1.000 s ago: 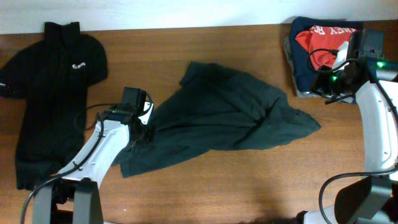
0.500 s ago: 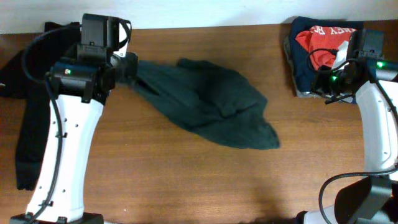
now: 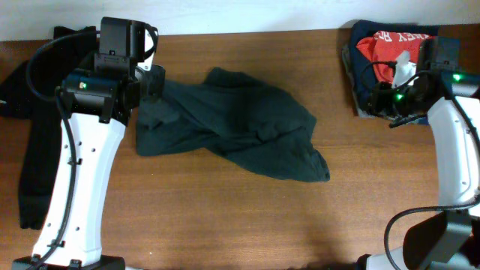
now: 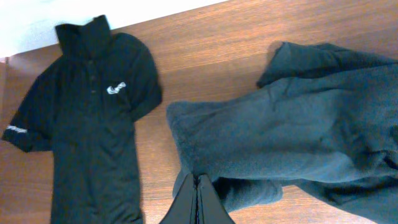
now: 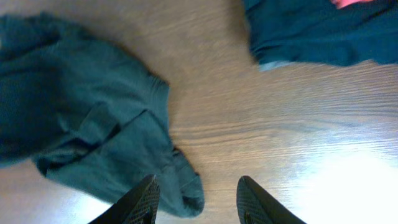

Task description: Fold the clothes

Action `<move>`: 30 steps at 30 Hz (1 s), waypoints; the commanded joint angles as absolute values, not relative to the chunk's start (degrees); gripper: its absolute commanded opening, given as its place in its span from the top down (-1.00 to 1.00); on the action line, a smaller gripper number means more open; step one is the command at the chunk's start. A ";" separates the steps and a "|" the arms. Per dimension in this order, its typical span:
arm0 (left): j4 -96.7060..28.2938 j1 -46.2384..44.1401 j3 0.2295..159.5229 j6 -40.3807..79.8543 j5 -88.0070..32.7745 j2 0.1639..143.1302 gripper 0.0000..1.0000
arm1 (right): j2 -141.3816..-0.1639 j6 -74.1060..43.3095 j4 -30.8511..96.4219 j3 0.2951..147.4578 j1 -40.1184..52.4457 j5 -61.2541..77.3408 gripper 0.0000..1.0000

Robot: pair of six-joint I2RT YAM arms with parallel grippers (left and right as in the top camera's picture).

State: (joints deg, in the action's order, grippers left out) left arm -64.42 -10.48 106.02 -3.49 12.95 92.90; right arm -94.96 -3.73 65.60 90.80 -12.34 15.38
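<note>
The dark T-shirt (image 3: 240, 127) lies crumpled in the middle of the table, its lettering hidden. One edge is lifted toward the far left. My left gripper (image 3: 154, 84) is shut on that edge; the left wrist view shows the closed fingers (image 4: 198, 186) pinching the fabric (image 4: 280, 137) above the wood. My right gripper (image 3: 381, 97) hovers at the far right, open and empty. In the right wrist view its fingers (image 5: 196, 190) are spread above the table, just past the shirt's right corner (image 5: 93, 124).
A black collared polo (image 3: 34, 150) with a small white chest logo lies flat at the far left, partly under my left arm; it also shows in the left wrist view (image 4: 87, 112). A folded red-orange and navy stack (image 3: 382, 45) sits at the back right (image 5: 323, 31).
My left gripper rose and swung toward the back of the table with the shirt's edge, dragging the shirt leftward. In the last half second the fabric has dropped and spread more. The right arm barely moved.
</note>
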 commanded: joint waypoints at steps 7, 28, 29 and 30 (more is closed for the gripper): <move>-56.55 -7.70 106.76 -4.36 17.87 93.38 0.99 | -97.56 -1.91 65.32 86.00 -4.45 17.82 0.09; -71.05 -5.63 107.09 -4.71 -5.69 109.32 -0.99 | -97.56 0.58 66.19 85.54 -4.27 18.79 0.08; -73.03 -5.63 107.09 -6.31 -8.25 109.32 -0.99 | -97.56 1.34 66.30 85.34 -4.10 19.29 0.08; -74.96 -5.63 107.02 -7.88 -9.96 109.32 -0.99 | -97.56 2.00 66.50 85.01 -3.73 20.01 0.08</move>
State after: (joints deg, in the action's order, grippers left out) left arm -70.35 -5.39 106.30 -4.10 2.81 111.48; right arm -97.78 -1.04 66.06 85.91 -4.49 17.80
